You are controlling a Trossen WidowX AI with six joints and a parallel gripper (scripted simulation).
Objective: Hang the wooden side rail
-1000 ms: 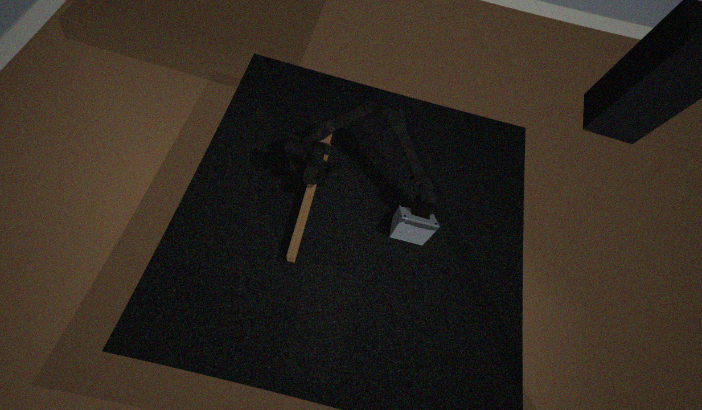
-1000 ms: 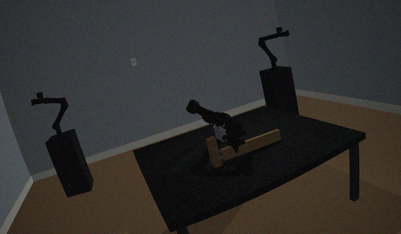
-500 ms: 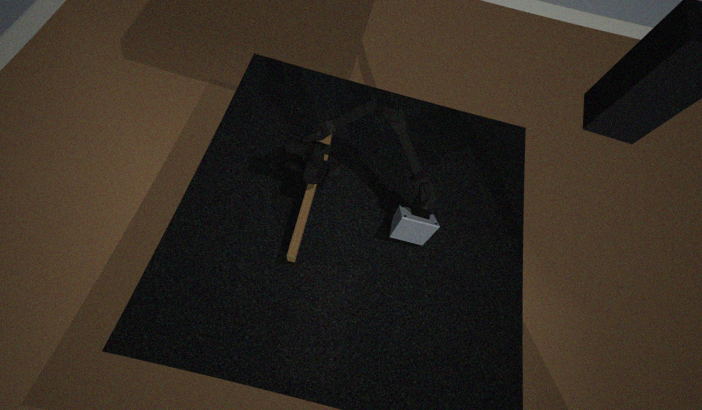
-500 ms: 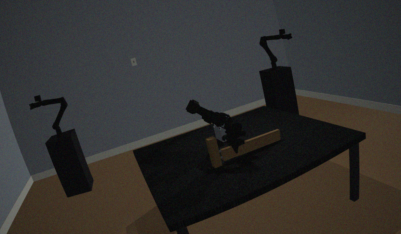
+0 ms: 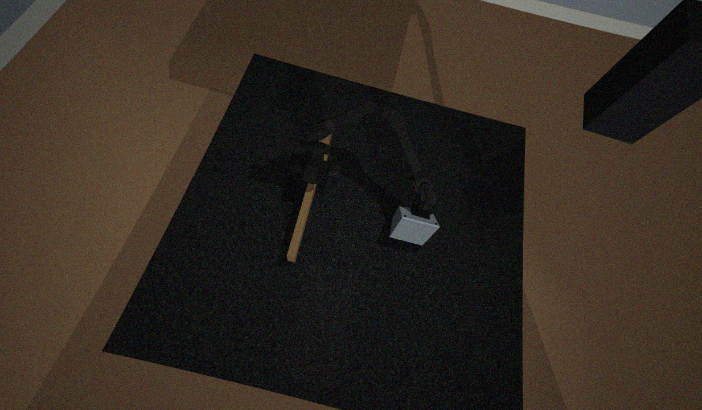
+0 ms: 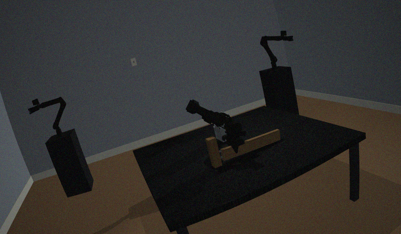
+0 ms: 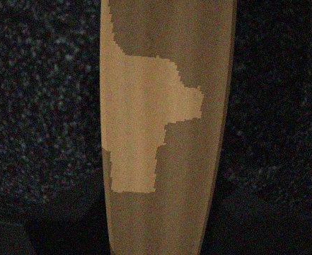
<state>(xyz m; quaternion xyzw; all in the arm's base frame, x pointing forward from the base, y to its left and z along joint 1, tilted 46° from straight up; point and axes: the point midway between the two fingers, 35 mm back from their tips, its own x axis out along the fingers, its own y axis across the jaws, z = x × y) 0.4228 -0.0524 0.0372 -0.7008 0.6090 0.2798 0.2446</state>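
Note:
The wooden side rail (image 5: 301, 224) (image 6: 265, 138) (image 7: 145, 88) stands on edge, its near end close to the post. The upright headboard post (image 5: 326, 138) (image 6: 214, 152) stands on the table. A small bit of steel (image 6: 221, 154) shows in the narrow gap between rail and post. Whether the hooks sit on the pins is hidden. The rail's far end is at or very near the table top. My gripper (image 5: 315, 171) (image 6: 236, 147) (image 7: 153, 166) is shut on the rail near its post end, one finger on each side.
The black table (image 5: 343, 316) (image 6: 184, 192) carries everything. A pale grey box (image 5: 414, 232) (image 6: 219, 133) sits by my arm's base, behind the rail in the exterior view. Two other arms stand on black pedestals (image 6: 69, 165) (image 6: 278, 90) beyond the table. My arm arches above the table.

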